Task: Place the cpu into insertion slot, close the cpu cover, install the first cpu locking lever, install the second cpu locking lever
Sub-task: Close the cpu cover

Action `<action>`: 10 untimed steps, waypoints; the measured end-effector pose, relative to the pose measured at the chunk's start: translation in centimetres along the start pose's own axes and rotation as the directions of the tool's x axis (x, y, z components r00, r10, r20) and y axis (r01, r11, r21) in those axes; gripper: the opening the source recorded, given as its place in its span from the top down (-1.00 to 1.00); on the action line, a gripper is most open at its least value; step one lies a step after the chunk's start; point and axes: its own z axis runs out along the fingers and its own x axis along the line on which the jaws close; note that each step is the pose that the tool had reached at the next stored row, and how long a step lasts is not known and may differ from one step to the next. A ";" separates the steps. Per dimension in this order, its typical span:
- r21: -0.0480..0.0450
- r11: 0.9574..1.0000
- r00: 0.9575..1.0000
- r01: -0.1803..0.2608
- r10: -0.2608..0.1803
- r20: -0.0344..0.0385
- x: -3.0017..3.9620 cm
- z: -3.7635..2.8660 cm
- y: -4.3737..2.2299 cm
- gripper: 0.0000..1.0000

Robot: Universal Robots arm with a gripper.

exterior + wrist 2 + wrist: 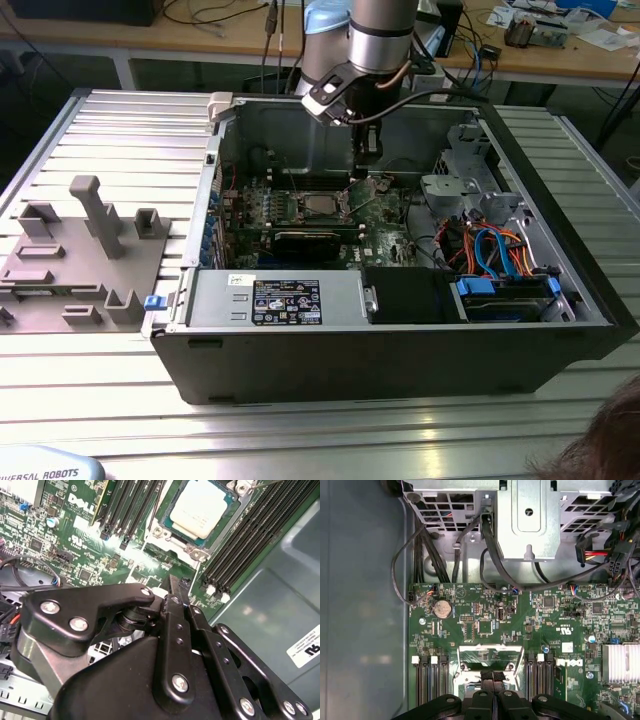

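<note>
The chip point(200, 507) is a small flat square with a dull silver top and a thin green rim, and it lies flat and level inside the socket point(176, 544). The socket is a square recess framed by silvery metal with screws at its corners, set on the green board between two banks of long black memory slots. The cover point(490, 649), a thin silvery frame with a square window (the board shows through it), is not closed. In the exterior view it stands tilted up at the socket's edge toward that view's right.
</note>
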 end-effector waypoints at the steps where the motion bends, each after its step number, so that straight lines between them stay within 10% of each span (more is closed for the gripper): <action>1: 0.000 1.000 1.000 0.000 0.000 0.000 0.00 0.00 0.06 0.79; 10: 0.000 1.000 1.000 0.000 0.000 0.000 0.00 0.02 0.63 0.79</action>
